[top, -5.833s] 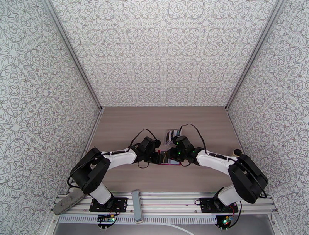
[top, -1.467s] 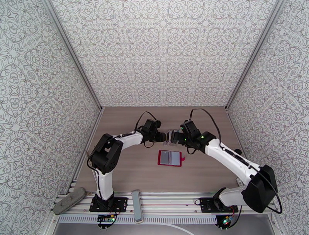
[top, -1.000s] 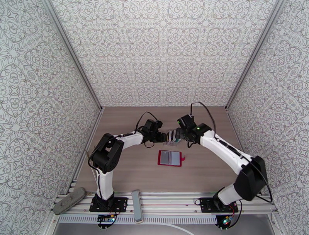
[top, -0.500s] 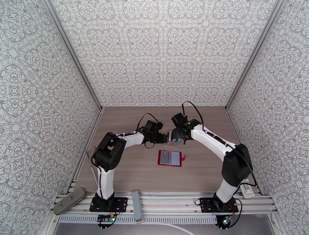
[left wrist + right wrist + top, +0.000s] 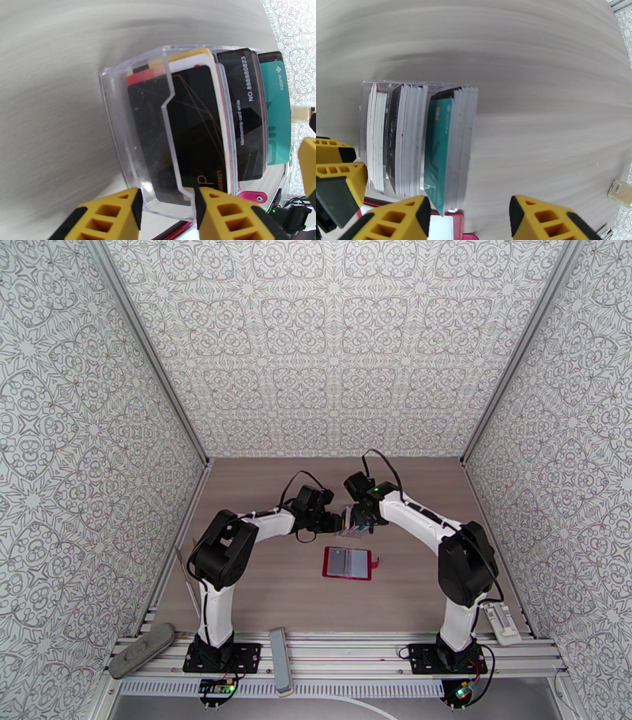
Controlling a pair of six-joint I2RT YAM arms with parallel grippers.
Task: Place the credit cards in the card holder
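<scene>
The credit cards stand on edge in a clear plastic stand (image 5: 118, 130) behind the card holder. A black card (image 5: 189, 130) is on the left, a second black one (image 5: 241, 118) in the middle, and a teal card (image 5: 438, 154) on the right. My left gripper (image 5: 166, 201) is shut on the stand's near end, one finger on each side. My right gripper (image 5: 468, 215) hangs open over the teal card's edge, which sits between its fingers without touching them. The red card holder (image 5: 347, 563) lies open and flat on the table just in front of the stand (image 5: 353, 526).
A white remote-like object (image 5: 502, 619) lies at the table's near right. A grey bar (image 5: 279, 670) and a grey oblong object (image 5: 142, 649) rest on the front rail. A small beige tag (image 5: 618, 191) lies right of the stand. Patterned walls enclose three sides.
My right arm has swung left and brought its gripper over the cards, with its jaws narrowing. My left gripper has stayed at the stand. The card holder has not moved.
</scene>
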